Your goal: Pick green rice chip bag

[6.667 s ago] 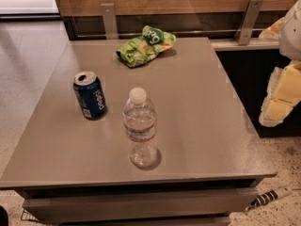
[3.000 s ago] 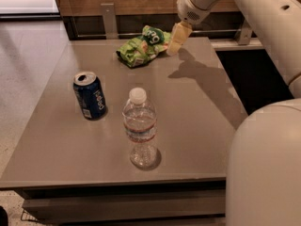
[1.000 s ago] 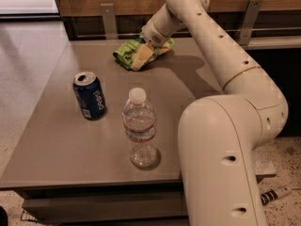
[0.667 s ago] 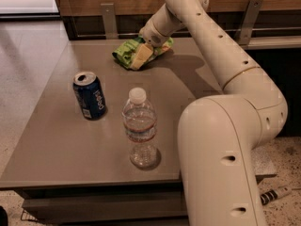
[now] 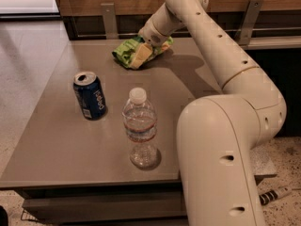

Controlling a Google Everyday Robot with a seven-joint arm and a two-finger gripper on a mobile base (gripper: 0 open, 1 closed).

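The green rice chip bag [image 5: 126, 52] lies crumpled at the far side of the grey table [image 5: 56, 131], near the back edge. My gripper [image 5: 140, 55] has come down on the bag's middle, with a pale finger [image 5: 142, 54] lying over the foil. The right part of the bag is hidden behind the wrist. My arm reaches over the table from the right foreground.
A blue soda can [image 5: 90, 95] stands upright at the left middle of the table. A clear water bottle [image 5: 140, 128] with a white cap stands nearer the front. A wooden wall with metal brackets [image 5: 109, 19] runs behind the table.
Over the earlier frames my arm swung in from the right and lowered the gripper onto the bag. In the last second it has hardly moved.
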